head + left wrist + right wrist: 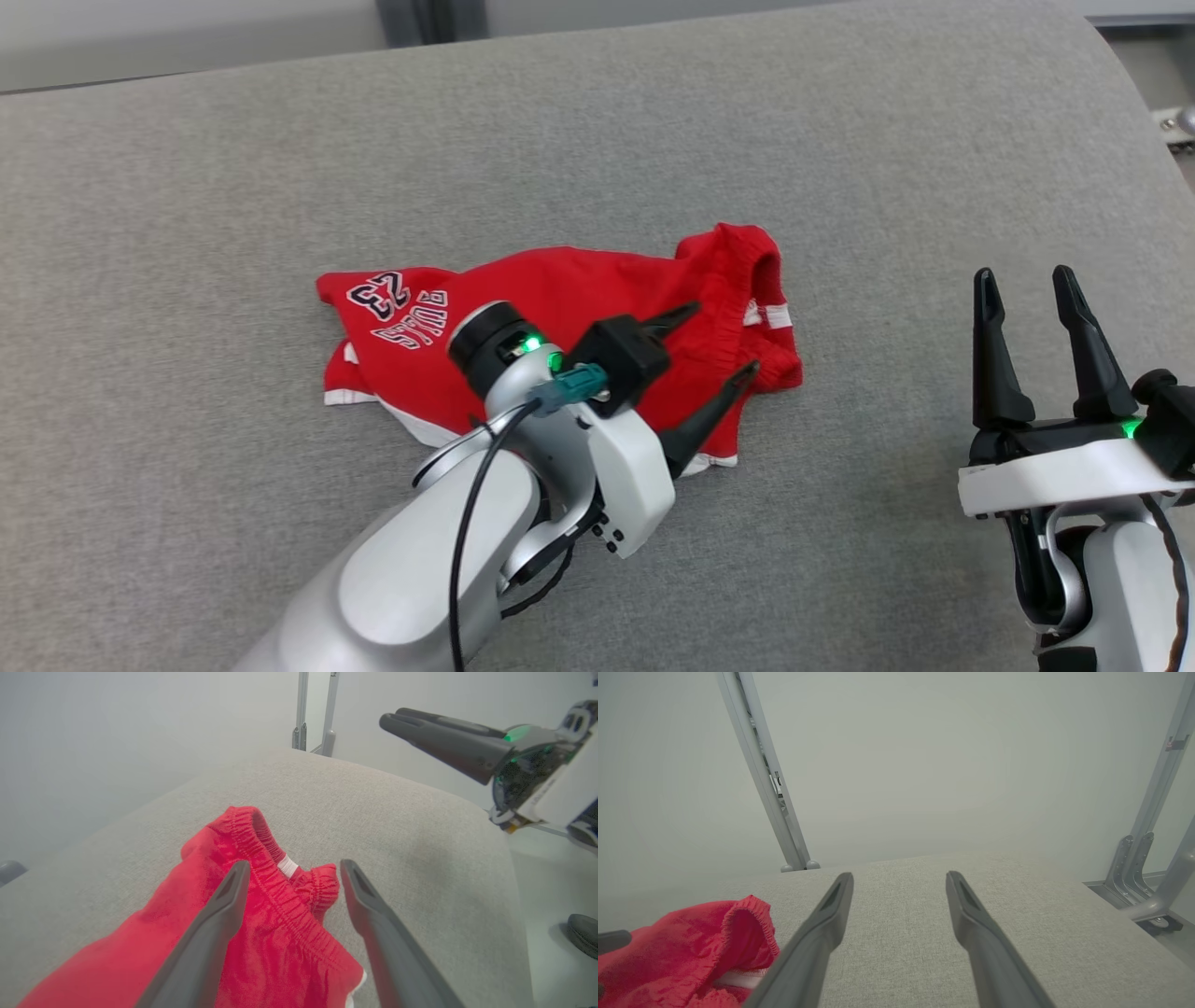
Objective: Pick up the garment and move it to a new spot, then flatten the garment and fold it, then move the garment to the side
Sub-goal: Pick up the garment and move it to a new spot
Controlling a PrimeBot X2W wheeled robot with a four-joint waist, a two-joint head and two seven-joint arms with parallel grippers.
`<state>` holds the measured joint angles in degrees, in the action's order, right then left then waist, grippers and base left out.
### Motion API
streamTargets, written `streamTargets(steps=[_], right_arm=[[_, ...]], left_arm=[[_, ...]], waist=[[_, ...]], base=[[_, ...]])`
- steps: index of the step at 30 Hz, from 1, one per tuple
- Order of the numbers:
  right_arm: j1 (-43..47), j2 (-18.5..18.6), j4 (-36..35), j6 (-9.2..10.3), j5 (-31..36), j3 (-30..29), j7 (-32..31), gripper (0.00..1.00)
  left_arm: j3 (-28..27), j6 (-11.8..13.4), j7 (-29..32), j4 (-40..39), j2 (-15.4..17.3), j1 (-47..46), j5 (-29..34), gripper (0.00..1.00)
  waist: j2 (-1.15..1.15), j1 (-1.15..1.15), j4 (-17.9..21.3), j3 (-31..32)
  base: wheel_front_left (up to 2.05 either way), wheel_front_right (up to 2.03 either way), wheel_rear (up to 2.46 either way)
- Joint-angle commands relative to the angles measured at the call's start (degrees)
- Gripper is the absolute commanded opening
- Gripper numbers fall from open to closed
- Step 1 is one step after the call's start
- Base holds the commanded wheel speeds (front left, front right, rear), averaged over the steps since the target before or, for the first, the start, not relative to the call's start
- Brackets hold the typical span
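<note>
Red garment (560, 299) rumpled on grey surface (840, 140), left gripper (724, 336) spread above

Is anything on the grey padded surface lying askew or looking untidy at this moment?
Yes. The red garment lies crumpled, not flat. Its elastic waistband is bunched and curled up at one end, and the printed lettering reads upside down in the head view. Nothing looks damaged.
</note>
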<state>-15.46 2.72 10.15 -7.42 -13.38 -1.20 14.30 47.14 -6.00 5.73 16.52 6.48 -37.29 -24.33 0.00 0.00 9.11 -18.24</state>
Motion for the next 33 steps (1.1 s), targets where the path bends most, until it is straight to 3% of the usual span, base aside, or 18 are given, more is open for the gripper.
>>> streamTargets(steps=[1,9,16,20,26,33], right_arm=[[0.58,0.31,-0.15,-0.13,0.42,-0.07,-0.04,1.00],[2.10,0.34,-1.97,-0.13,1.79,-0.75,-0.98,1.00],[3.30,0.31,-4.12,-0.13,2.36,-0.89,-2.19,1.00],[4.13,0.32,-5.05,-0.13,2.61,-0.95,-2.85,1.00],[5.20,0.32,-5.68,-0.13,2.90,-0.53,-3.58,1.00],[7.83,0.33,-6.53,-0.13,3.08,0.38,-4.28,1.00]], left_arm=[[-0.64,0.50,-0.35,-0.80,0.90,0.97,-0.47,1.00],[-9.81,9.31,-7.71,-7.40,4.87,6.63,-2.37,1.00],[-20.29,16.79,-14.40,-8.41,7.68,10.85,-5.43,1.00],[-24.05,18.54,-17.09,-8.39,9.69,12.98,-6.19,1.00],[-26.82,19.09,-19.22,-9.38,11.54,17.03,-6.62,1.00],[-28.90,20.22,-20.58,-13.53,14.16,23.82,-3.41,1.00]], waist=[[0.00,0.00,-1.32,1.15],[0.00,0.00,-4.54,4.10],[0.00,0.00,-6.60,6.00],[0.00,0.00,-7.40,6.85],[0.00,0.00,-7.92,8.22],[0.00,0.00,-8.05,10.35]], base=[[0.00,0.00,0.00],[0.00,0.00,0.00],[0.00,0.00,0.00],[0.00,0.00,0.00],[0.00,0.00,0.00],[0.00,0.00,0.00]])
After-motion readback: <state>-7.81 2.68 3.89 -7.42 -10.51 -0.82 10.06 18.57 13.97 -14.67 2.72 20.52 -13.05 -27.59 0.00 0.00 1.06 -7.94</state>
